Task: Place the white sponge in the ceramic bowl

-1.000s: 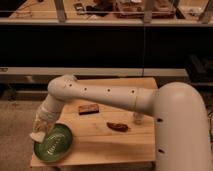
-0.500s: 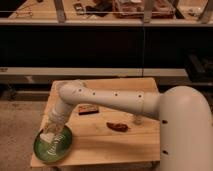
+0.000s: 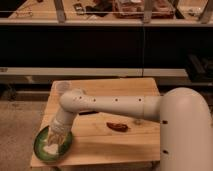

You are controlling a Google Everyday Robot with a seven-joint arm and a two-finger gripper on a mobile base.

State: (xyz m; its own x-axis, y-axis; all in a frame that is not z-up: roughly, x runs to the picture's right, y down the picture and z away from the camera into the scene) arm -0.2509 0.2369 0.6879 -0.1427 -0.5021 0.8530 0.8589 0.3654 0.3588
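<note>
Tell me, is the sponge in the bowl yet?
Nearly done. A white shape that looks like the sponge lies inside the green bowl at the table's front left corner. The gripper hangs right above it. What is left is lifting the arm away.

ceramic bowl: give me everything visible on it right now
The ceramic bowl is a wide, shallow, round dish with a green glaze. It sits upright at the wooden table's front left corner. A pale piece, probably the white sponge, lies inside it. The gripper hangs over its middle, covering part of the interior.
</note>
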